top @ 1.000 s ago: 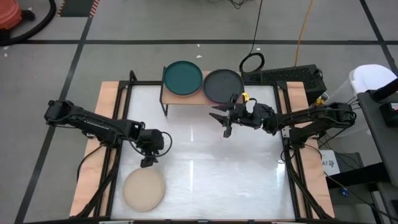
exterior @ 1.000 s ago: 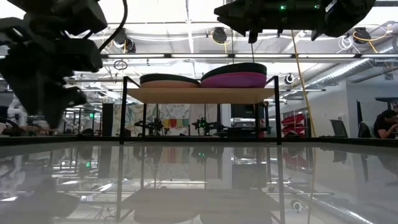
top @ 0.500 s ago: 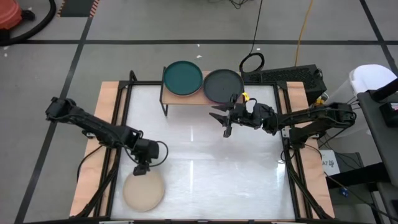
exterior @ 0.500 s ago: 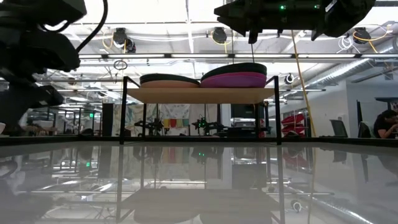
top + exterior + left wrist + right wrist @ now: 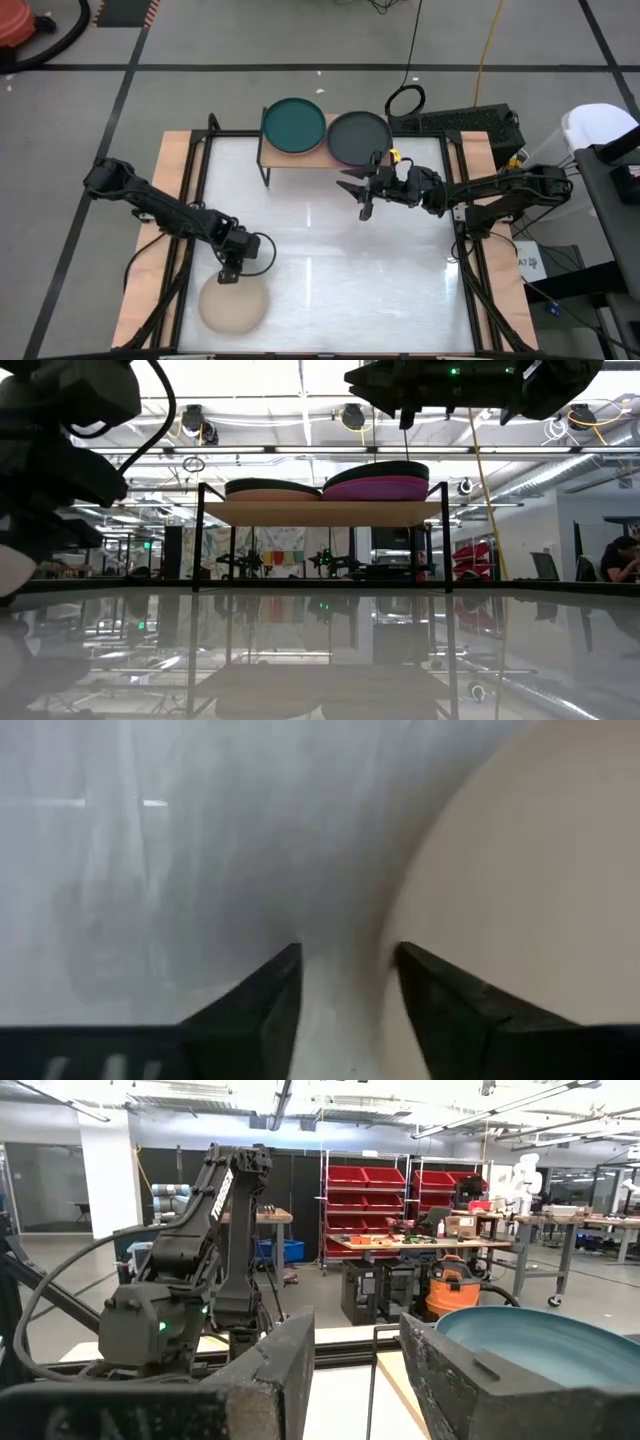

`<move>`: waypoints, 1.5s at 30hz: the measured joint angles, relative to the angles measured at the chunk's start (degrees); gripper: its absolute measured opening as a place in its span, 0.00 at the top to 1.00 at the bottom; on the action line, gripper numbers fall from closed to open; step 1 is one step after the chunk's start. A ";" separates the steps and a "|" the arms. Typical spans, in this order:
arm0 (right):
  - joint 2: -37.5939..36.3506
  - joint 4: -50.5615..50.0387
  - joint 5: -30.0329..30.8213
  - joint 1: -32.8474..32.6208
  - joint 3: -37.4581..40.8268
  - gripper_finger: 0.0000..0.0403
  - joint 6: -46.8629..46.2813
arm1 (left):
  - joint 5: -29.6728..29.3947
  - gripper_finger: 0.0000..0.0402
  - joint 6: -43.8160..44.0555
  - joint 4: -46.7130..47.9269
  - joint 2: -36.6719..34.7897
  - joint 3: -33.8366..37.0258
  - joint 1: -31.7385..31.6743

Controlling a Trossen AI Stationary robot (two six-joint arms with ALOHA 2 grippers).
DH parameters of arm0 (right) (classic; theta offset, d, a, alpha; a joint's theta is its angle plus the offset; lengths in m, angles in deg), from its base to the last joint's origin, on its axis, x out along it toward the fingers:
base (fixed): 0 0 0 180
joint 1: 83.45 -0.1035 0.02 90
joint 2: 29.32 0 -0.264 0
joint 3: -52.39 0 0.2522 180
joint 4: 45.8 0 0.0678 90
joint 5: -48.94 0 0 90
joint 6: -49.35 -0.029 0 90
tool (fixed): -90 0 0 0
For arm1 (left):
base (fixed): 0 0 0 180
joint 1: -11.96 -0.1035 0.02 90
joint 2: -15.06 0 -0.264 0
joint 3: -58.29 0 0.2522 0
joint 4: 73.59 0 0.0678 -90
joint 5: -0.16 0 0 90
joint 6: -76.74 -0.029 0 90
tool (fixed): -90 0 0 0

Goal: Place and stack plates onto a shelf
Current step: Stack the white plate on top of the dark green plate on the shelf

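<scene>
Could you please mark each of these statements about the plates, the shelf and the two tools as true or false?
1. The beige plate lies on the shelf. False: it lies on the white table, at the near left.
2. The left tool is at the beige plate's rim, fingers open. True.
3. The right tool holds a plate. False: it hangs open and empty in front of the shelf.
4. From above, a teal plate and a charcoal plate top the two stacks on the shelf. True.
5. The pink plate lies under the charcoal plate. True.
6. The left tool has lifted the beige plate clear of the table. False: the plate lies flat on the table.
</scene>
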 joint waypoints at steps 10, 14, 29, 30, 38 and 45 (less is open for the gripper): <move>0.00 1.22 -0.08 0.58 0.00 0.68 1.10 | 2.69 0.97 -3.00 -0.40 -0.03 -1.43 -1.81; 0.00 1.31 -0.18 0.59 0.00 0.68 1.98 | -1.45 0.97 -6.64 -0.03 0.11 -5.32 -2.11; 0.00 3.02 -0.48 0.09 -0.02 0.68 2.11 | -30.81 0.98 -26.99 13.82 -0.93 -37.02 -26.00; 0.00 3.02 -0.48 0.09 -0.01 0.68 2.09 | -30.52 0.98 -28.79 13.58 -0.91 -39.41 -27.98; 0.00 2.73 -0.48 -0.31 -0.02 0.68 1.46 | -26.72 0.98 -38.12 12.14 0.97 -53.17 -44.86; 0.00 1.68 -0.46 -0.31 -0.01 0.68 1.23 | -20.03 0.98 -40.31 12.05 10.63 -60.02 -57.95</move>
